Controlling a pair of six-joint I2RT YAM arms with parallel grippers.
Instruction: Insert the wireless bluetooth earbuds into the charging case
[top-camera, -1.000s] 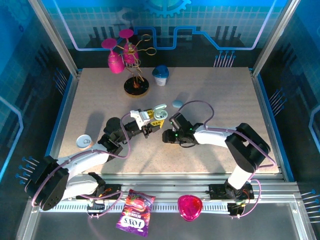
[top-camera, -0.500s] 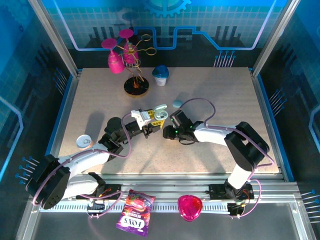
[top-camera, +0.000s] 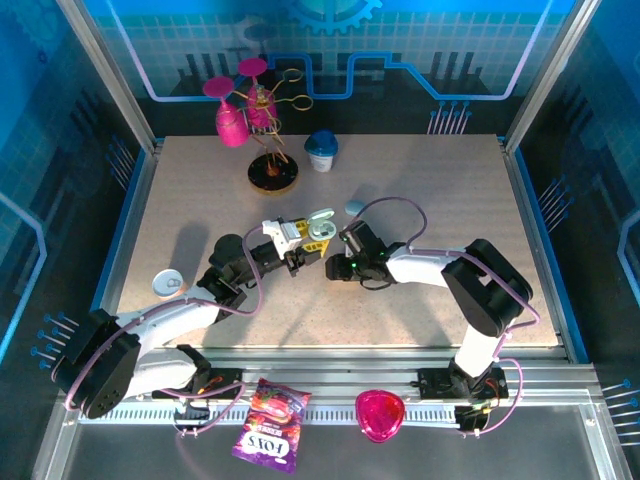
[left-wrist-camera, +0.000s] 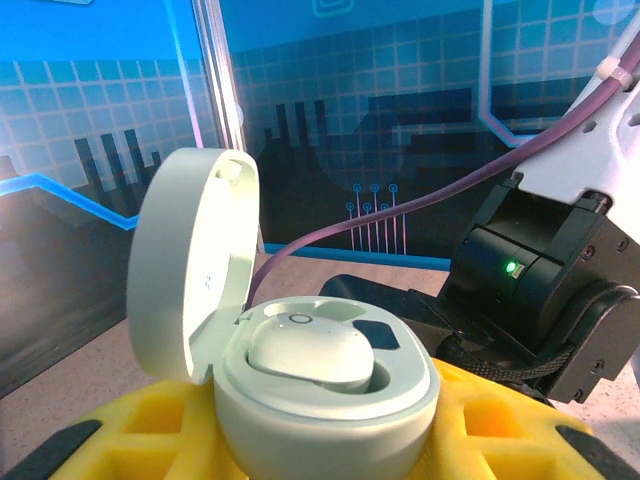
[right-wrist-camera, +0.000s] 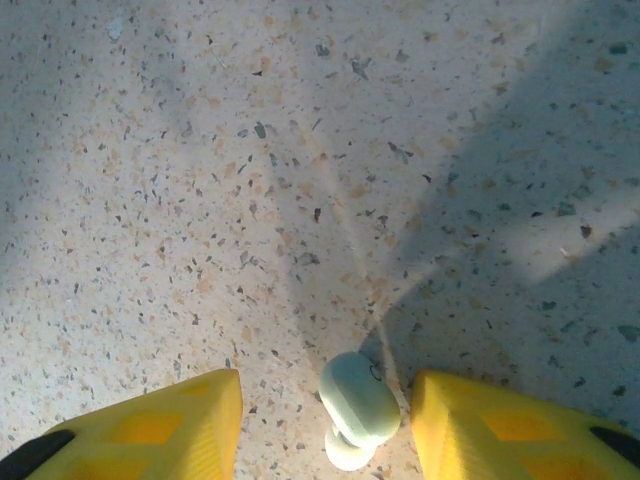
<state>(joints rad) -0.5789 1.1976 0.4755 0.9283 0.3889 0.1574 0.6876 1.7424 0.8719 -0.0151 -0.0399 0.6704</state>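
Speckled beige table (top-camera: 430, 190) sitting within blue grid walls (top-camera: 400, 30), left gripper (top-camera: 308, 243) clamping the open charging case (left-wrist-camera: 320, 400), right gripper (right-wrist-camera: 325, 395) gaping around a loose earbud (right-wrist-camera: 358, 402) at 6 o'clock

I see a pale mint-white oval plastic case (left-wrist-camera: 330, 405), a matching tiny plastic earbud (right-wrist-camera: 358, 400), a beige dark-speckled tabletop (right-wrist-camera: 200, 200).

overhead from behind, down on the table (top-camera: 420, 180); left wrist close, level; right wrist close, straight down at it

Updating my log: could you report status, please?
Left fingers shut on open pale oval plastic case, one whitish earbud seated. Right fingers open, straddling second earbud on speckled table.
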